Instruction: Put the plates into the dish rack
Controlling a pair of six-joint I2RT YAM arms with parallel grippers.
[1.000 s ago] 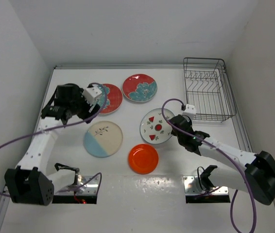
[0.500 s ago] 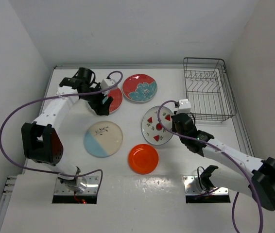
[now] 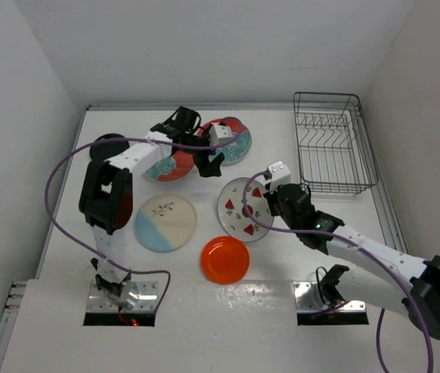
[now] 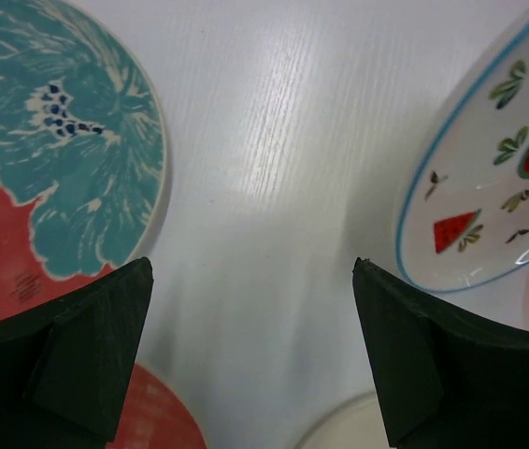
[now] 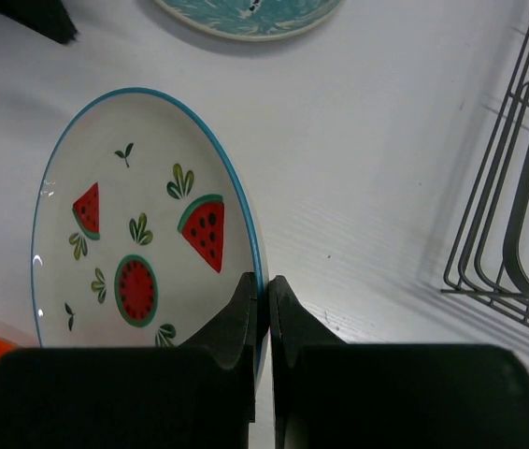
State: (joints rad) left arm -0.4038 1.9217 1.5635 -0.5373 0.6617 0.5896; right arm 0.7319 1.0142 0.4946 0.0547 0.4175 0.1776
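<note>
Overhead view high, wide, facing down, 2 wrist views close, downward, all sharing watermelon plate (image 5: 143,253)

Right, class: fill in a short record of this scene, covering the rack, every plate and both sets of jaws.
Dish rack: far right, holds no plates
Watermelon plate: centre, rim clamped in right jaws
Floral plates: two, far centre, partly under left arm
Cream-and-blue plate: flat, left of centre
Orange plate: near centre
Black plate: far left, partly hidden
Left jaws: open, empty, above bare table
Right jaws: shut on watermelon plate
</note>
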